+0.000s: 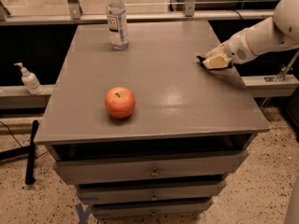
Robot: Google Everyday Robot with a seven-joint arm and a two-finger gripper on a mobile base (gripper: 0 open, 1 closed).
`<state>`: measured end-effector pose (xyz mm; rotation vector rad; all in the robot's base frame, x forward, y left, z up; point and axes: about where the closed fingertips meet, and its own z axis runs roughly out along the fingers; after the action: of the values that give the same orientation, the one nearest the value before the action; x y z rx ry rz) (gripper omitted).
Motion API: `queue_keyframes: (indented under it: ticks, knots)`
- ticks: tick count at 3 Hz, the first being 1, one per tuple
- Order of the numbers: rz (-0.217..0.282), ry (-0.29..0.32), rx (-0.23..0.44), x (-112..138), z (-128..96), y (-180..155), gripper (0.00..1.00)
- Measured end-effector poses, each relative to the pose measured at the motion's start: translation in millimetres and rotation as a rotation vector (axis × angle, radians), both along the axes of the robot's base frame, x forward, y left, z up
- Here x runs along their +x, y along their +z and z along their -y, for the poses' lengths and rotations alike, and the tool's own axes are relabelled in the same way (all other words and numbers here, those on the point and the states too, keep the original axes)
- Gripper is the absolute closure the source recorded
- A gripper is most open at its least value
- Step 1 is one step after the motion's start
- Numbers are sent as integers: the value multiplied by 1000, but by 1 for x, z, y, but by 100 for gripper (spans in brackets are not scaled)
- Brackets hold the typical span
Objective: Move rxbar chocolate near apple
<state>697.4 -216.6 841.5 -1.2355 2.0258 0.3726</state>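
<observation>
The rxbar chocolate [202, 59] shows only as a dark sliver at the tip of the gripper [215, 63], at the right edge of the table [177, 101]; most of the wrapper is hidden beneath the pale gripper. We cannot tell whether the gripper is spread or clamped on the bar, only that it sits low at the tabletop, right at the bar. The white arm [261, 34] reaches in from the right, sloping down to that spot. The apple [120, 102] rests well apart from the gripper, far to its left and nearer the table's front edge, with its stem dimple turned up. A clear water bottle [117, 18] stands upright farther left of the gripper, toward the table's back edge. Beyond the table's left side, well away from the gripper, we see a white pump bottle [30, 79] on a ledge. Below the tabletop, a stack of grey drawers [152, 171] faces the camera.
</observation>
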Motion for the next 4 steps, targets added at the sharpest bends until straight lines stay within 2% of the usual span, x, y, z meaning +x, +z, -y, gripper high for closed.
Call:
queue_keyframes:
  ticks: [1, 2, 3, 4]
  knots:
    - [-25, 41, 12, -12, -15, -3, 100]
    - [-26, 55, 16, -13, -21, -2, 100]
    - [20, 136, 20, -18, -47, 19, 100]
    - [121, 256, -6, -28, -74, 55, 100]
